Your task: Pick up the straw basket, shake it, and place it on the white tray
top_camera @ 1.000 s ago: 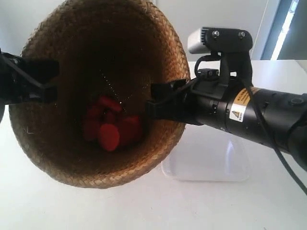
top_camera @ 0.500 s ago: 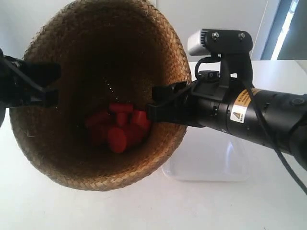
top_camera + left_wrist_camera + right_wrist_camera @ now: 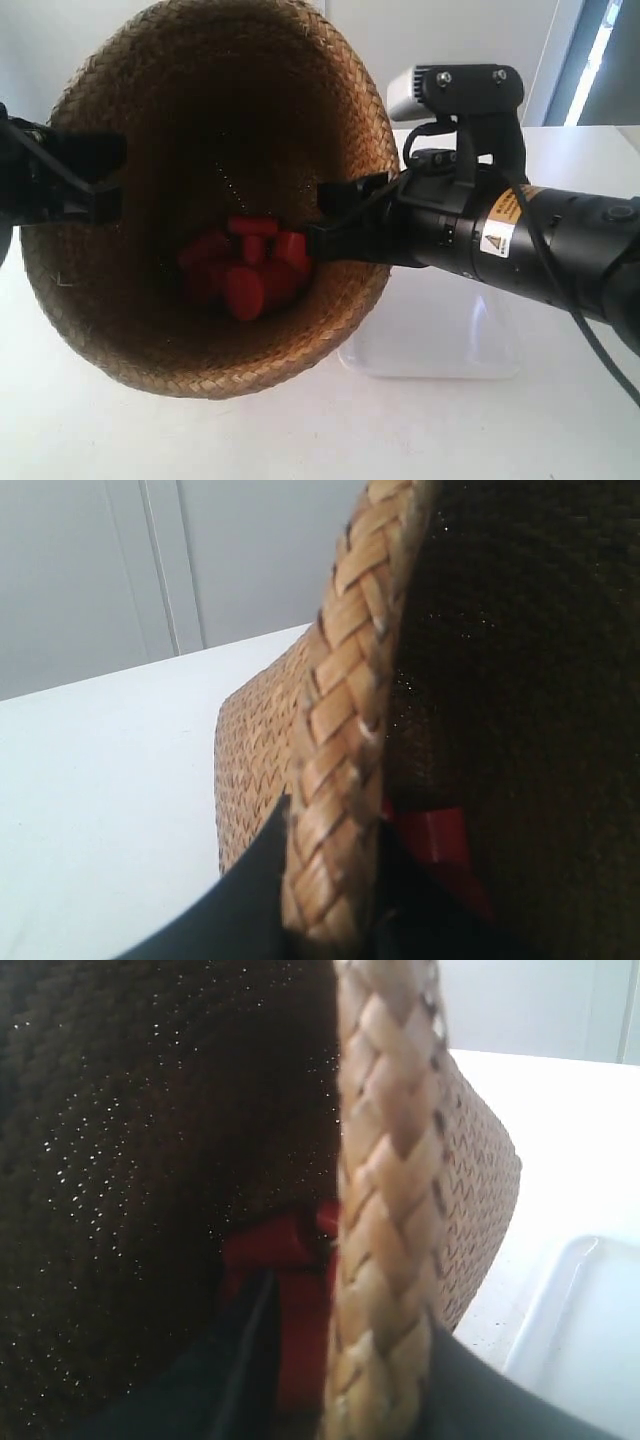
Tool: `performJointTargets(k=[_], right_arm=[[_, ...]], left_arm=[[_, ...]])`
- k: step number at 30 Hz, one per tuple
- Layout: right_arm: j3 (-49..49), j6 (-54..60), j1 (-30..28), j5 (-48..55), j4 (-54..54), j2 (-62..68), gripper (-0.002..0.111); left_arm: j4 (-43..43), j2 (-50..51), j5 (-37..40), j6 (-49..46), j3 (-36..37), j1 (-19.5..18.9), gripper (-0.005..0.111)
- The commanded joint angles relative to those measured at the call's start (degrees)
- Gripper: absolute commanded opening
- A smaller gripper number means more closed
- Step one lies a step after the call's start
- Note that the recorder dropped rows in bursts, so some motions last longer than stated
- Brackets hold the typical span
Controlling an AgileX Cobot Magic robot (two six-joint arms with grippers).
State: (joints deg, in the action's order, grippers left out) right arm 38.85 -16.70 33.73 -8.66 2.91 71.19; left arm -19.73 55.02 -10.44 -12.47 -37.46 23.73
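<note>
The straw basket (image 3: 200,120) hangs in the air, tipped so its dark inside faces the exterior camera. Several red pieces (image 3: 245,270) lie in its bottom. My left gripper (image 3: 100,175) is shut on the braided rim (image 3: 345,730) on one side, one finger outside the wall and one inside. My right gripper (image 3: 335,215) is shut on the opposite rim (image 3: 385,1160) the same way. Red pieces (image 3: 430,835) show just past the inner left finger, and red pieces (image 3: 270,1245) show beside the inner right finger. The white tray (image 3: 440,340) lies on the table under my right arm, empty.
The white table (image 3: 150,440) spreads below the basket. A corner of the tray (image 3: 590,1330) shows beyond the basket's outer wall in the right wrist view. A pale wall and a window strip (image 3: 600,50) stand behind.
The red pieces have shifted a little in the basket's bottom and settled. The basket shifted slightly; both grippers kept their hold on the rim.
</note>
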Motion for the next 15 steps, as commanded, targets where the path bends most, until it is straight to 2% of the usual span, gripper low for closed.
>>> performJointTargets(k=[1, 15], right_arm=[[0.56, 1.45, 0.51, -1.78, 0.78, -0.88, 0.0], [0.56, 1.46, 0.51, -1.1, 0.67, -0.88, 0.0]], left_arm=[[1.2, -0.7, -0.18, -1.31, -0.5, 0.56, 0.0], [1.2, -0.7, 5.9, -1.45, -0.37, 0.56, 0.0]])
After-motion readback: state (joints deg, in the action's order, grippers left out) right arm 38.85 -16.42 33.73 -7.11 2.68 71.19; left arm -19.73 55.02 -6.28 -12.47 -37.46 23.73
